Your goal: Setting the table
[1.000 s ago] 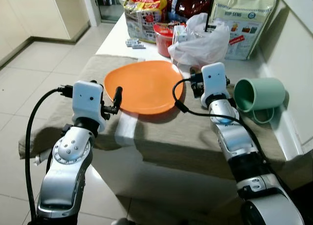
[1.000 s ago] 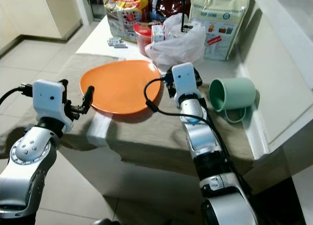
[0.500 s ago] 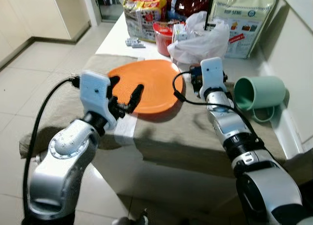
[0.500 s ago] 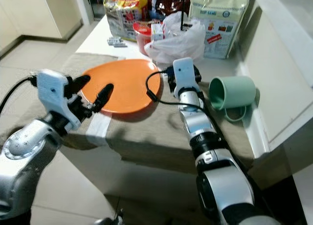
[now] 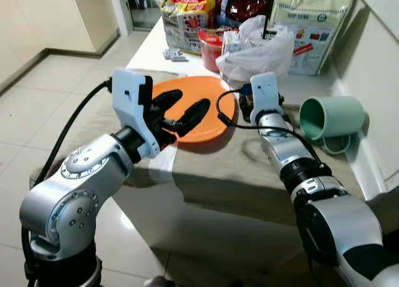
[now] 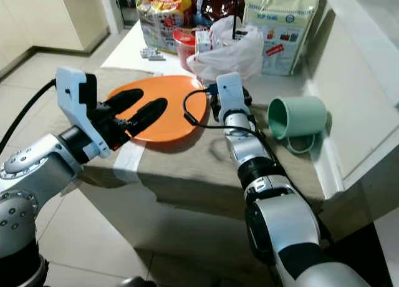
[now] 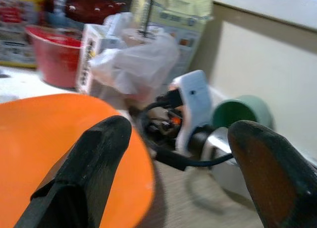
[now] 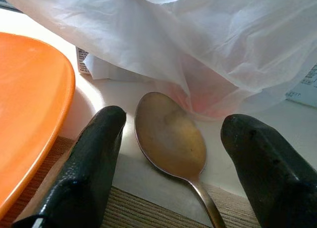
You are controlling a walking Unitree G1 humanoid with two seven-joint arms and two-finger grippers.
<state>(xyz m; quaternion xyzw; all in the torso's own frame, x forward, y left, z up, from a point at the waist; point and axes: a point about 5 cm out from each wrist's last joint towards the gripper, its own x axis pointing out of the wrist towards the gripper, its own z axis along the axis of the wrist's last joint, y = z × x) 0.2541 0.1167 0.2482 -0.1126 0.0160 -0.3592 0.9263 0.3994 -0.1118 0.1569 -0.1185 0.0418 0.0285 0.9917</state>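
Note:
An orange plate (image 5: 212,115) lies on the cloth-covered table (image 5: 237,165). My left gripper (image 5: 192,100) hovers open well above the plate's near left part, with nothing between its fingers (image 7: 99,153). A metal spoon (image 8: 171,134) lies bowl-up by the plate's right rim, at the foot of a white plastic bag (image 5: 259,50). My right gripper (image 8: 173,124) is open low over the table, one finger on each side of the spoon's bowl; I cannot tell if it touches. A green mug (image 5: 330,117) lies on its side to the right.
Snack bags (image 5: 184,15), a red tub (image 5: 210,47) and a large rice bag (image 5: 312,19) crowd the back of the table. A wall ledge (image 5: 374,62) runs close along the right. Tiled floor (image 5: 43,81) lies to the left.
My left arm rose from the table's front edge and moved right over the plate, with its fingers spread. My right gripper moved a little farther toward the plastic bag.

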